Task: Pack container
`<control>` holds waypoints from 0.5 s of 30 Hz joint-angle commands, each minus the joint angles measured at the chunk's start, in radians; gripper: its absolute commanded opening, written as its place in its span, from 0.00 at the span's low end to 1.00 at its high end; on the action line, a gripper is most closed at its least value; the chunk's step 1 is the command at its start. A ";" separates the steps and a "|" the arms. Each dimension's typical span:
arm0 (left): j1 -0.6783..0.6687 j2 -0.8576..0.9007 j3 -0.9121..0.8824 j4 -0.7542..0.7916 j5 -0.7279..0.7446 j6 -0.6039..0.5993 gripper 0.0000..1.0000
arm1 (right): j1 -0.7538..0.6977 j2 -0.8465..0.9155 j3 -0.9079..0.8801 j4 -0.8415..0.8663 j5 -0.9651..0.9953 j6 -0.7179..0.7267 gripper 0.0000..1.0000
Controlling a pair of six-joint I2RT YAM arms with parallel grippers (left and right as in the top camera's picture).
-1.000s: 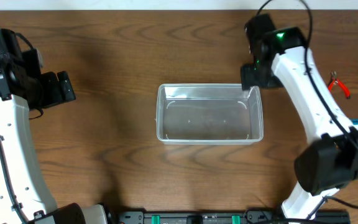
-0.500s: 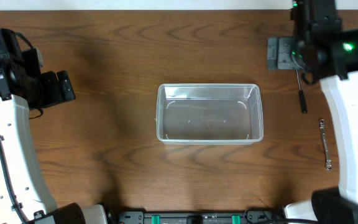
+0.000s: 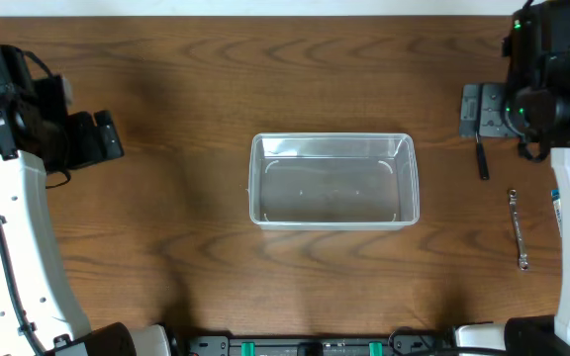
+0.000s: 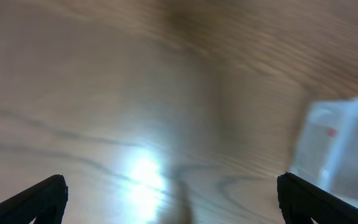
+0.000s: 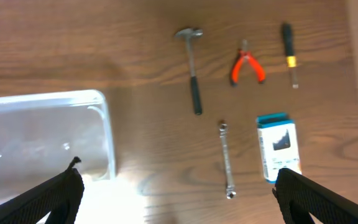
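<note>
container (image 3: 334, 181) empty mid-desk; right gripper (image 5: 182, 193) spread wide near the desk's right edge, holding nothing, probably grabs the hammer (image 5: 192, 74) next.

The whole view is blurred. A brown wood-grain tabletop (image 4: 104, 74) fills most of it, with a bright patch of glare low in the middle and a darker band of grain running down from the top centre. The left pincer (image 4: 176, 199) hangs above the wood with its two dark fingertips (image 4: 42, 196) spread wide, one in each bottom corner, with only bare wood between them. At the right edge sits a corner of the clear plastic container (image 4: 344, 146), pale and hazy, showing a small reddish spot on its near wall.
</note>
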 commanded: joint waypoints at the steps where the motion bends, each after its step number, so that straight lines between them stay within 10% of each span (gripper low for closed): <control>1: -0.002 -0.006 0.006 -0.006 0.285 0.164 0.98 | -0.033 -0.006 0.011 -0.001 -0.133 -0.074 0.99; 15: -0.256 -0.039 0.006 -0.005 0.159 0.237 0.98 | -0.067 0.003 -0.010 -0.016 -0.063 -0.075 0.99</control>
